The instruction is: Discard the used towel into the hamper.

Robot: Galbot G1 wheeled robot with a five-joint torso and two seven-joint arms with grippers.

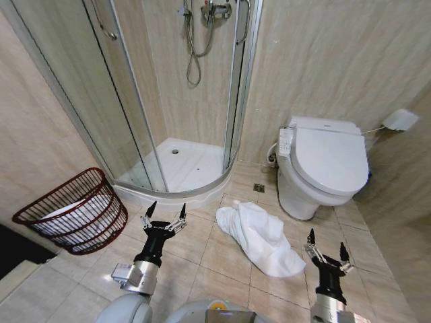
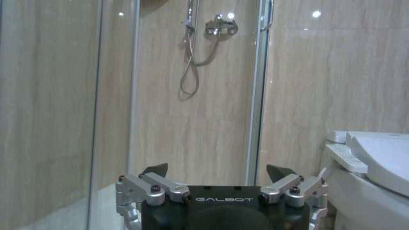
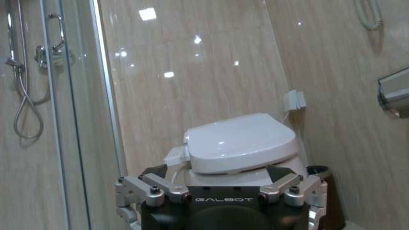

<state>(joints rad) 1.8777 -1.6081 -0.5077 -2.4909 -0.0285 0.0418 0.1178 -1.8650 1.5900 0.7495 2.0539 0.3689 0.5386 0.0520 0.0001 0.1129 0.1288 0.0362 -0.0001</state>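
Hovering low over the tiled floor (image 1: 222,266), both grippers are empty with fingers spread apart: left gripper (image 1: 164,214) left of the towel, right gripper (image 1: 327,243) just right of its near end. Towel (image 1: 259,237) lies crumpled on the floor between them, touching neither. Hamper (image 1: 75,210) sits upright at far left by the wall, well apart from the towel, something white inside. Farther back: shower (image 1: 176,158) on the left, toilet (image 1: 323,165) with lid shut on the right.
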